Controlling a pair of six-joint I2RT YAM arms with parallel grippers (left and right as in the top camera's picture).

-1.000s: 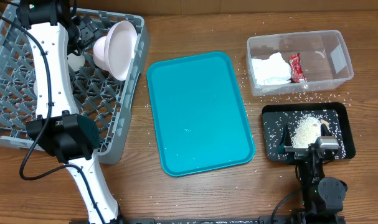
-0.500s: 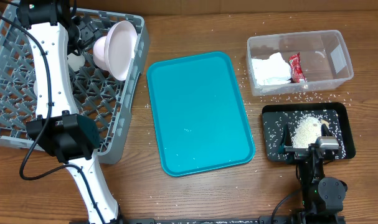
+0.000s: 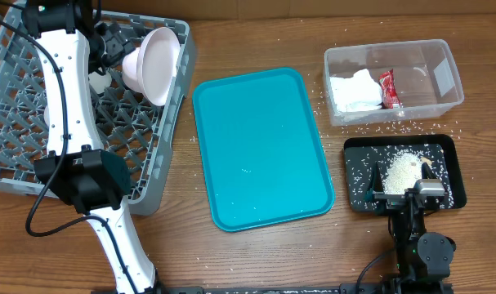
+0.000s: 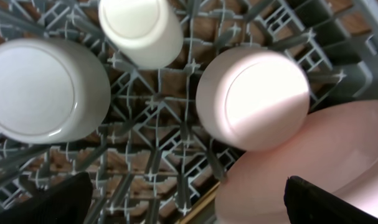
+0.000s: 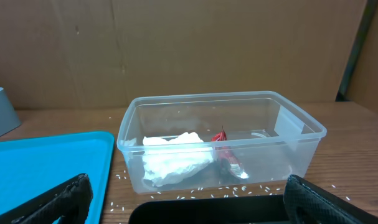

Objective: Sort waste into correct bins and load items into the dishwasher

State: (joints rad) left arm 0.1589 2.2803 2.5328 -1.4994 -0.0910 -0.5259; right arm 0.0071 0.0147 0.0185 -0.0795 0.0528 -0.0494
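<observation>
4 dishes (image 4: 48, 90) stand in the grey rack (image 3: 15, 106) beneath our wide-open, empty left hand (image 4: 189, 205), which we judge should lift straight up, clear of the leaning plate (image 3: 158, 57); our right hand (image 5: 189, 208), equally wide, hovers near the clear tub (image 5: 288, 146).

Overhead, the left arm (image 3: 64, 98) hides most of the white cup (image 3: 98, 79). The left wrist view cuts off the large plate (image 4: 326, 162) at right and bottom; the right wrist view shows only a strip of the black tray (image 5: 207, 214).

There is one rack (image 3: 11, 139), four dishes (image 4: 45, 87), one teal tray (image 3: 260, 147), one tub (image 3: 448, 73), one black tray (image 3: 351, 204), one napkin (image 3: 352, 90), one wrapper (image 3: 387, 88).
</observation>
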